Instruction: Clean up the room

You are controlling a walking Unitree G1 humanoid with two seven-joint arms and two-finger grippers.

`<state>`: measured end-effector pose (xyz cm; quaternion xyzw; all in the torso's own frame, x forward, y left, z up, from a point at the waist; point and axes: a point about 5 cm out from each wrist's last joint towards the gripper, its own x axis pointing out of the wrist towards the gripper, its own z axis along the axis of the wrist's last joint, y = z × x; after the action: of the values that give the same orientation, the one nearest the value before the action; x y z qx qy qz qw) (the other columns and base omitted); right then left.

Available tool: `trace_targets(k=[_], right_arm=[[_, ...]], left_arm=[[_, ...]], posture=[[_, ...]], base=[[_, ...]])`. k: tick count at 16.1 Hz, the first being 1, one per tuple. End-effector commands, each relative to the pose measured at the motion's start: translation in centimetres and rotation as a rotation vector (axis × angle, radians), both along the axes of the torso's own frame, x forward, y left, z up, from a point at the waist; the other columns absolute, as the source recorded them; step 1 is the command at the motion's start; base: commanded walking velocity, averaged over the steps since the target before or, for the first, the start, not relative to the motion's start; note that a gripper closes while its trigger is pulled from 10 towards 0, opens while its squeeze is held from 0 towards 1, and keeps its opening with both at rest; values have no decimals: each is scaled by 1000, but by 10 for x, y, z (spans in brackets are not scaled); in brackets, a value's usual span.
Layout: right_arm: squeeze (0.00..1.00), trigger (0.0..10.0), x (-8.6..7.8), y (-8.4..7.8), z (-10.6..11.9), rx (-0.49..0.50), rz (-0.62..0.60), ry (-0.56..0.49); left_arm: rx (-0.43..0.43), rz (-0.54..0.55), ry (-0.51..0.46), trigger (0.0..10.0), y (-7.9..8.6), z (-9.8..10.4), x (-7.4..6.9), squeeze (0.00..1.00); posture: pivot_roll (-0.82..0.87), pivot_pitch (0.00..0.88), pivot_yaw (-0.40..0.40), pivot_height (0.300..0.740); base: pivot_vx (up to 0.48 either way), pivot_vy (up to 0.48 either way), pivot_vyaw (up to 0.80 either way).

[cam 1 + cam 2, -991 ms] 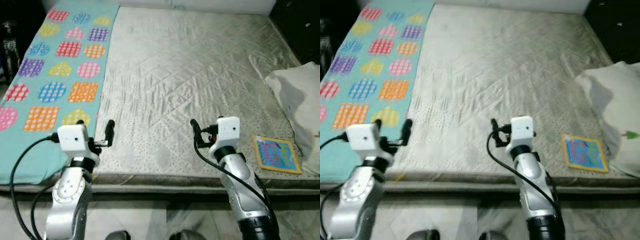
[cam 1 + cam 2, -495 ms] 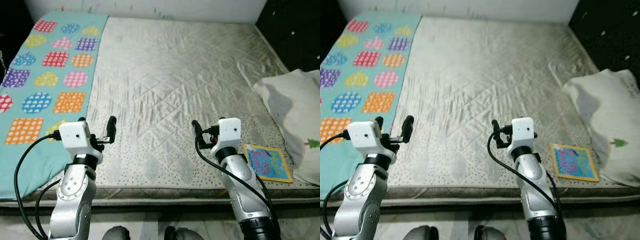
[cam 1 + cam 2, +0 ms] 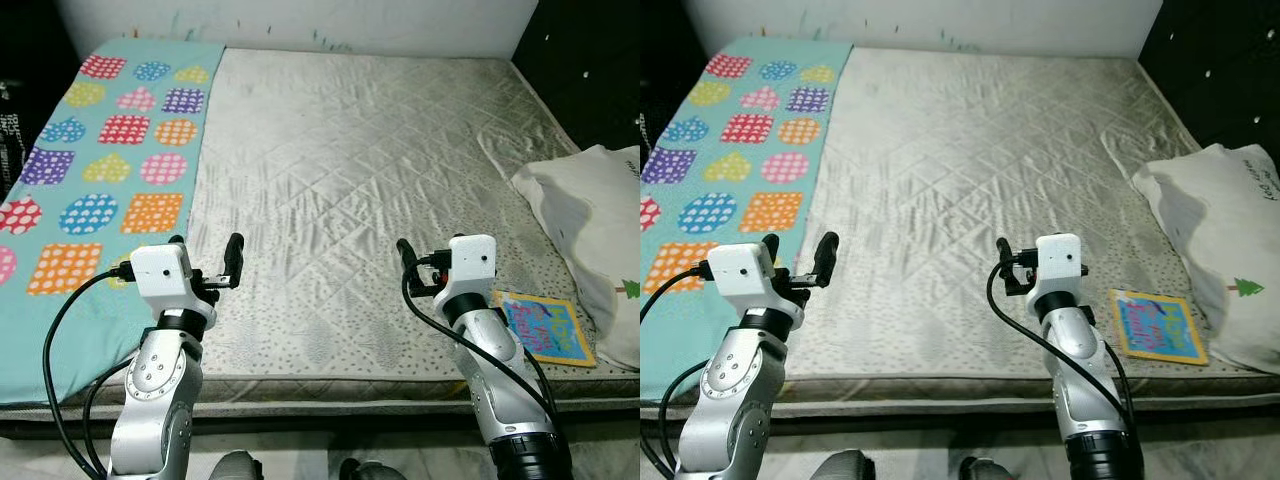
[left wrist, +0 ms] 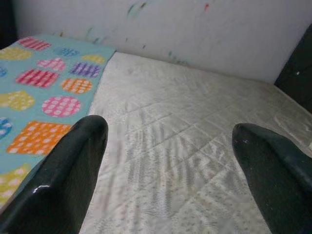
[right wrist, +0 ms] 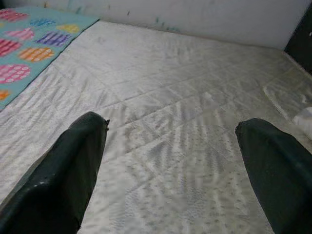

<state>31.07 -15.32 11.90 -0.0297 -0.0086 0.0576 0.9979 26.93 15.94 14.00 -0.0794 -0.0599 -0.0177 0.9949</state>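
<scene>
Two tools spread wide — left tool (image 4: 168, 161), right tool (image 5: 170, 161) — above mattress (image 3: 350, 150), book (image 3: 543, 328) near right.

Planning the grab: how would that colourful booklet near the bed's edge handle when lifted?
The booklet lies flat on the mattress, so it looks thin, probably light and bendy. Fingers may struggle to get under it; sliding it over the edge might help.

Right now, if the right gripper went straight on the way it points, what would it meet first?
Probably the bare quilted mattress: the right gripper, open, points along its surface, with the white wall far beyond.
</scene>
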Motion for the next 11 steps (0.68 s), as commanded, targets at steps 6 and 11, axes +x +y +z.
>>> trace_targets(k=[6, 11], right_arm=[[0, 10000, 1, 3, -1, -9, 17, 4], [0, 10000, 1, 3, -1, -11, 18, 4]], left_arm=[[10, 6, 7, 10000, 3, -2, -1, 0], [10, 8, 6, 10000, 3, -2, 0, 0]], posture=[[50, 163, -54, 740], [49, 165, -54, 740]], base=[[0, 477, 0], [0, 480, 0]])
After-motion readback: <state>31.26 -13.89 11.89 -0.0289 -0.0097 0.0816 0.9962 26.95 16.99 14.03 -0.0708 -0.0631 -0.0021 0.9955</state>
